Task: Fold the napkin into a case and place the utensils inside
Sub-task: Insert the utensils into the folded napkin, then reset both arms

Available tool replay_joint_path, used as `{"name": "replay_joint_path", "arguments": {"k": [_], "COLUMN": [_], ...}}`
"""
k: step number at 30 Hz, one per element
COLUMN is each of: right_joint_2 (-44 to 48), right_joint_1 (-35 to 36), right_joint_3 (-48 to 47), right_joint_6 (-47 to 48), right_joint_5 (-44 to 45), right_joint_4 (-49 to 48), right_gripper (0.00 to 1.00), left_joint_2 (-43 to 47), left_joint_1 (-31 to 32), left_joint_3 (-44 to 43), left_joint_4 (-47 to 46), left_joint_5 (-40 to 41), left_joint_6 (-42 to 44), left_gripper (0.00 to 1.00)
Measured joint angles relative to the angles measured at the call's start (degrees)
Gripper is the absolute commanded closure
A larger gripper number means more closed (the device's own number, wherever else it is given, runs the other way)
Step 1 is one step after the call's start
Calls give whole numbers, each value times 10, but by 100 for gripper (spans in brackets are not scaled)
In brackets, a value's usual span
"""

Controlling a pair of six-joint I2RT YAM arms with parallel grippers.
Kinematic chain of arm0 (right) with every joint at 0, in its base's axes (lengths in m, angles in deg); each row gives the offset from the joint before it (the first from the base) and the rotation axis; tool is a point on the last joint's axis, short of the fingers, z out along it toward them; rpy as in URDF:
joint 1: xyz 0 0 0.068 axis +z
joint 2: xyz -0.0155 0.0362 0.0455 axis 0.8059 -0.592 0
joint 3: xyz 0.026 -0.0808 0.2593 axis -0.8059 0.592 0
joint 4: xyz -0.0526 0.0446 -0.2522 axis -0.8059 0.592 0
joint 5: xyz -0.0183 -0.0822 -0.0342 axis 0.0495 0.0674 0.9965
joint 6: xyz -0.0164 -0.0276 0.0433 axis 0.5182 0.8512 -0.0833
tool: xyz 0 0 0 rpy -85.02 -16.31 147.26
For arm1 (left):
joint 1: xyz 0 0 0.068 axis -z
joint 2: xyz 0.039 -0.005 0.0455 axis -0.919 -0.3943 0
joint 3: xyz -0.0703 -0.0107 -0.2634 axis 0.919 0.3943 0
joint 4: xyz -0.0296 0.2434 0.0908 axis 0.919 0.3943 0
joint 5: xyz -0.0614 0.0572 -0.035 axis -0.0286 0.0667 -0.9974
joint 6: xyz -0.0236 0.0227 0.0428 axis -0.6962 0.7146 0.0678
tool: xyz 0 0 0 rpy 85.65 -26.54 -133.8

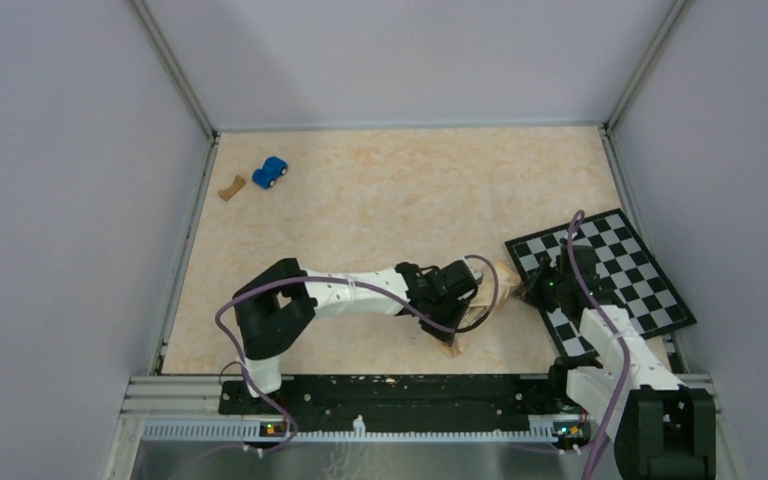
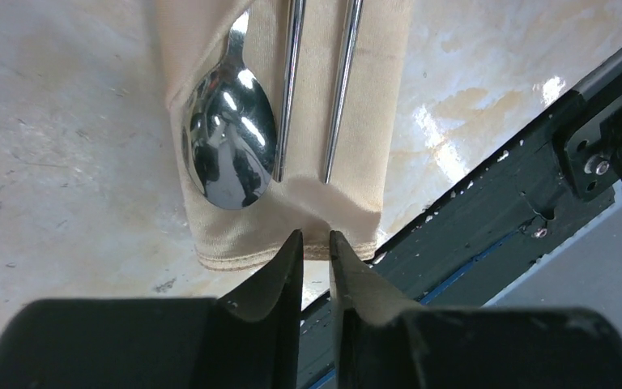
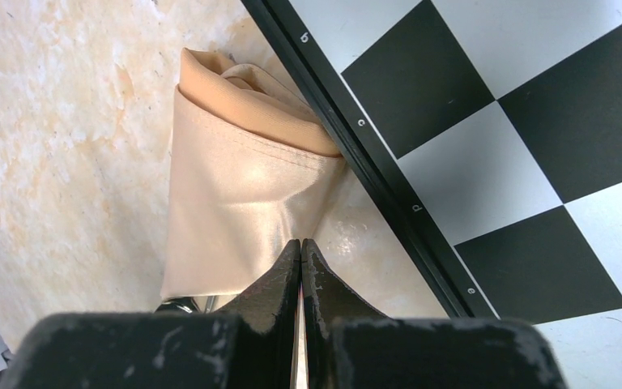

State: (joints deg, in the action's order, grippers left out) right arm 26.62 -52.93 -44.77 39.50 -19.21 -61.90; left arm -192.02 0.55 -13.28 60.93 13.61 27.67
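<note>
The napkin (image 2: 356, 174) lies on the table as a narrow tan case (image 1: 500, 274) beside the checkerboard. The utensils rest in it: a spoon (image 2: 228, 142) bowl-up near the front hem and two thin silvery handles (image 2: 342, 89) beside it. My left gripper (image 2: 316, 241) hovers just over that hem, its jaws a narrow gap apart with nothing between them. In the top view the left gripper (image 1: 465, 303) covers the case's middle. My right gripper (image 3: 301, 245) is shut, with its tips at the right edge of the case (image 3: 235, 203). I cannot tell whether cloth is pinched. The top view shows the right gripper (image 1: 535, 289) at the middle of the board's left edge.
The black-and-white checkerboard (image 1: 615, 275) lies at the right, and its black frame (image 3: 372, 174) touches the case's far end. A blue toy car (image 1: 271, 171) and a brown curved scrap (image 1: 230, 187) sit far left. The black front rail (image 2: 486, 243) runs just past the hem.
</note>
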Motion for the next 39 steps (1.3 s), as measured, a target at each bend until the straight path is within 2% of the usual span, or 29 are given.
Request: {"name": "replay_joint_path", "arguments": {"k": [9, 16, 18, 22, 26, 28, 32, 34, 35, 39], "right_joint_2": [1, 6, 14, 35, 56, 64, 78, 79, 80, 80], "right_joint_1": [22, 38, 43, 55, 63, 63, 63, 63, 63, 63], "right_joint_3": [-3, -3, -4, -37, -131, -194, -344, -432, -487, -602], "right_joint_6": [-2, -1, 0, 4, 19, 26, 39, 47, 54, 75], "right_joint_5": [1, -3, -9, -29, -67, -84, -127, -140, -144, -138], "right_joint_4": [0, 5, 10, 39, 85, 111, 156, 181, 198, 242], "right_gripper": [100, 99, 94, 75, 49, 42, 37, 34, 31, 26], "left_joint_2": [0, 6, 13, 61, 165, 225, 335, 381, 401, 456], "left_joint_1": [17, 19, 21, 21, 21, 21, 21, 20, 19, 18], "left_joint_3": [42, 56, 58, 62, 60, 50, 15, -16, -37, -126], "left_joint_4": [-57, -71, -70, -60, -58, -59, -68, -69, -70, -89], "left_joint_5": [-6, -5, -4, -5, 4, 18, 65, 95, 113, 157], "left_joint_6": [-19, -22, -17, -7, 19, 41, 94, 128, 149, 221], "left_gripper": [77, 66, 62, 52, 47, 43, 35, 20, 19, 17]}}
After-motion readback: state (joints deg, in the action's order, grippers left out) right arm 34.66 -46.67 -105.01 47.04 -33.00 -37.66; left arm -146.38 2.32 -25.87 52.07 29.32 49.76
